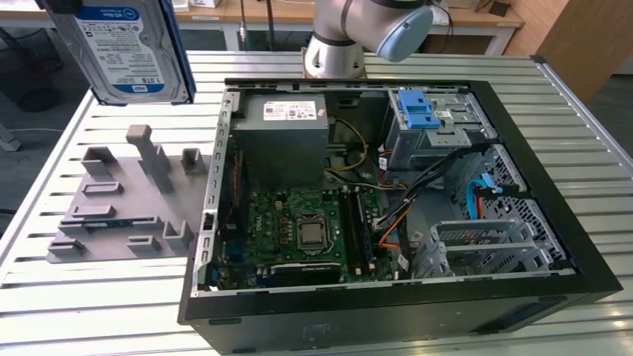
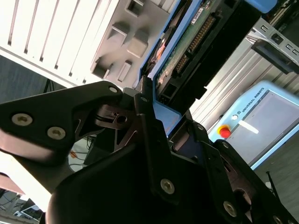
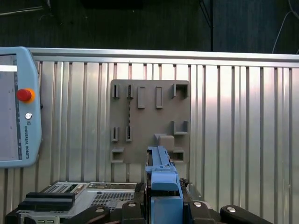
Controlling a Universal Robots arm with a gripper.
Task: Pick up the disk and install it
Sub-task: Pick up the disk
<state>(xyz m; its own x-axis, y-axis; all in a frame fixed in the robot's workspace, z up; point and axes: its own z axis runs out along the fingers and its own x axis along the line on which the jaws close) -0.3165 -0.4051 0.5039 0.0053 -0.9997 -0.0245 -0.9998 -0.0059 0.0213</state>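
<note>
- Fingers [image 3: 196,208] of the gripper [image 3: 164,205] clamped tight on the blue carrier of the disk [image 3: 163,179].
- Disk [image 1: 124,48] held upright in the air, at eleven o'clock in the exterior view.
- Grey fixture plate [image 1: 124,200] at nine o'clock from the open computer case [image 1: 396,319].

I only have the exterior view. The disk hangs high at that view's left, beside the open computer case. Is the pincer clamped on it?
Observer: Yes. In both wrist views the pincer is shut on the disk, clamping its blue carrier.
Operator: What's on its far face?
Observer: The second wrist view shows a green circuit board there.
Operator: Anything else on the table?
Observer: A teach pendant with a red button lies apart from the grey holder plate.
</note>
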